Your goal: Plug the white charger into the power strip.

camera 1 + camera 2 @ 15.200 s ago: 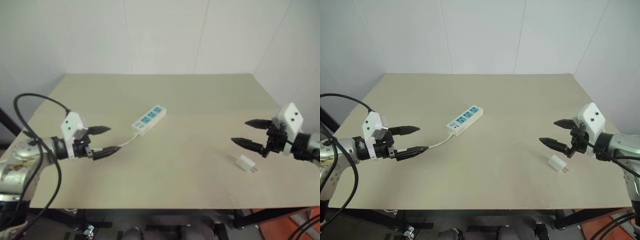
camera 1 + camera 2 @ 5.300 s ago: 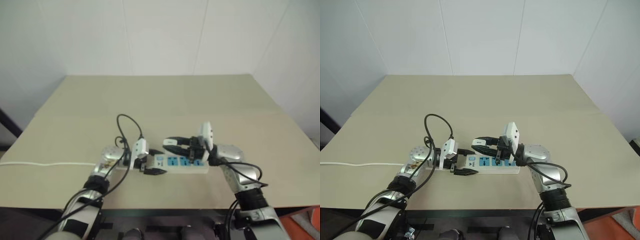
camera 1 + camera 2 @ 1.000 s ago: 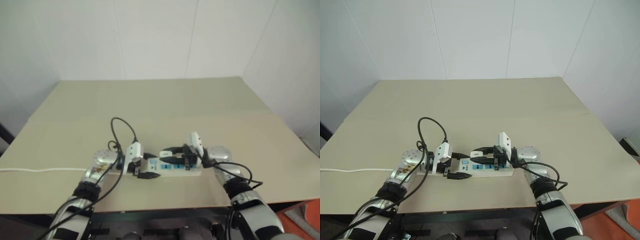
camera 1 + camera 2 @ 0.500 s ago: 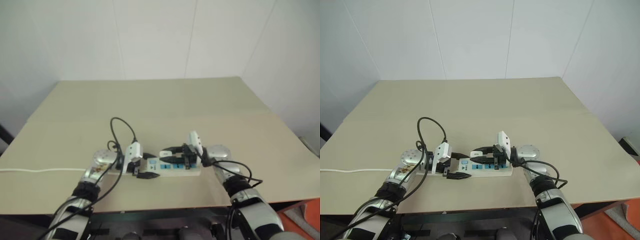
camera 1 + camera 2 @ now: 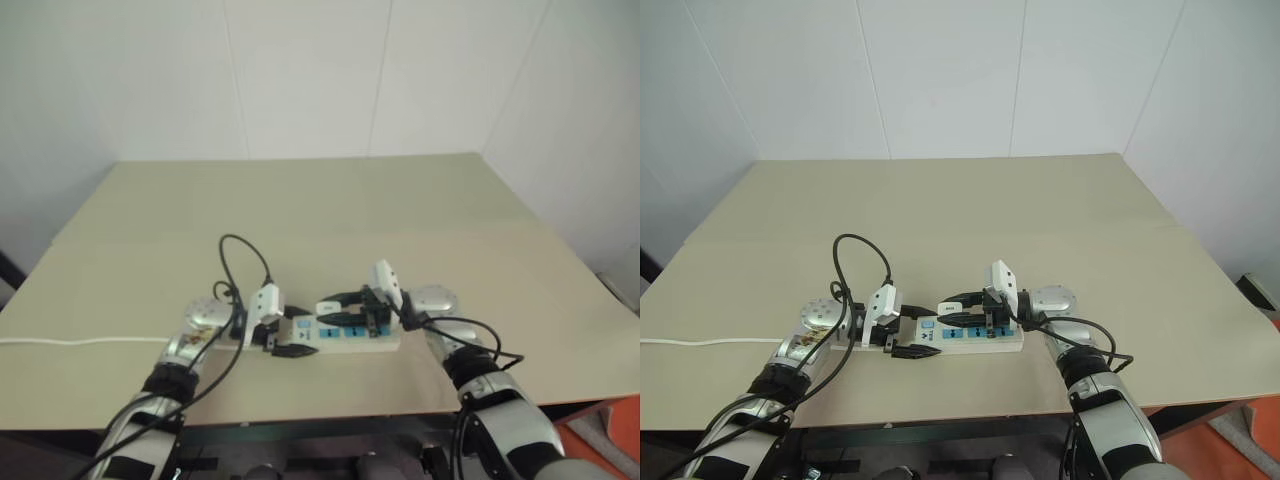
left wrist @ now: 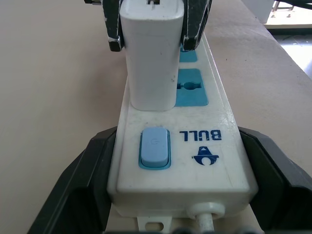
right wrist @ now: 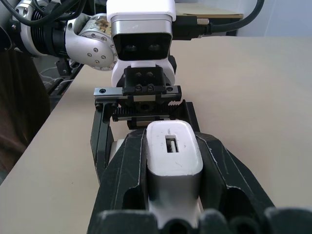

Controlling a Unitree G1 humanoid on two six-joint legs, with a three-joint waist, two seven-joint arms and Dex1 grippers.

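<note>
- Beige table [image 5: 1060,230] is carrying the power strip [image 6: 181,161] near its front edge.
- Left hand [image 5: 912,332] is pointing sideways, squeezing the strip's switch end.
- Right hand [image 7: 170,195] is facing it, pinching the white charger [image 6: 152,53] standing in a socket.

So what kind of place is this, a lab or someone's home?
Probably a lab or test room: a bare beige table against plain white panel walls, with just the power strip and white charger laid out.

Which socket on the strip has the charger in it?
The socket nearest the switch: the charger stands in it, while the next socket along the strip is bare.
</note>
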